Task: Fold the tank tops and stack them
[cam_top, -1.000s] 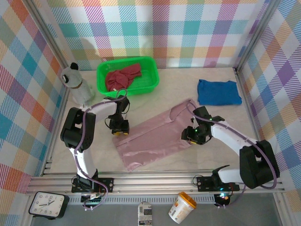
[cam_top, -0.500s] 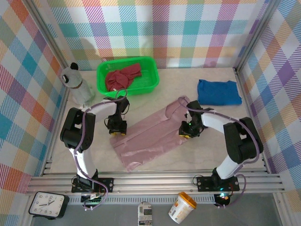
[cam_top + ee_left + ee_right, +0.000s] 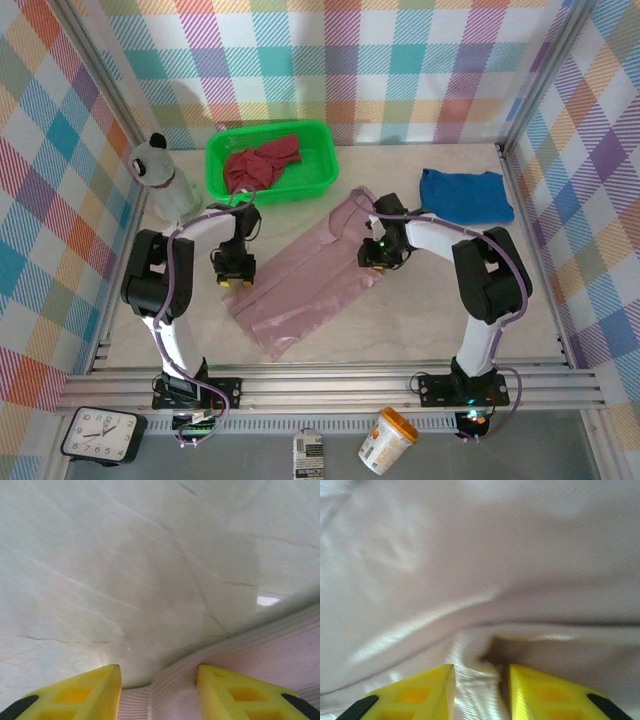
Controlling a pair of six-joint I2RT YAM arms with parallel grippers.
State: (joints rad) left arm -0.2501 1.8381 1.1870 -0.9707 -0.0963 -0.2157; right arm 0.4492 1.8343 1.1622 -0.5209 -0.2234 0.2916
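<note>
Left hand [image 3: 232,278] straddles hem and right hand [image 3: 376,258] straddles fold of mauve-pink tank top [image 3: 300,295]

We reach both arms inward, wrists tipped down. Our left gripper [image 3: 232,277] straddles the hem of the mauve-pink tank top [image 3: 300,297], jaws apart. Our right gripper [image 3: 377,258] stands part open around a fold of it.

right end effector [image 3: 480,692], yellow fingers [image 3: 412,695] apart around raised fold, mauve-pink tank top [image 3: 470,570]
</note>
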